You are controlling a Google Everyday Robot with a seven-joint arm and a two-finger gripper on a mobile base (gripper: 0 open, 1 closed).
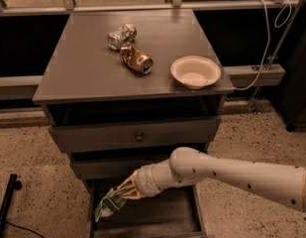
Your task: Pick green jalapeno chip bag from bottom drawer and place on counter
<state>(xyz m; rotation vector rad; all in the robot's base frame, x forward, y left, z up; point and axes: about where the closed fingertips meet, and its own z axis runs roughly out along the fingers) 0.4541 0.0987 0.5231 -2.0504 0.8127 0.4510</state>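
Green jalapeno chip bag [108, 206] clamped in gripper [123, 196] fingers over bottom drawer [167, 215], below cans [136, 61].

No text is legible. Print on the green jalapeno chip bag [108, 206], gripped by the end effector [124, 192] above the bottom drawer [165, 218], is unreadable.

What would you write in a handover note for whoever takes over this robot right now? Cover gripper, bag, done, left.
Gripper: shut on the chip bag, over the left side of the open bottom drawer.
Done: bag grasped.
Left: bring it up to the counter and set it down, likely on the bare left part, away from the cans and bowl.
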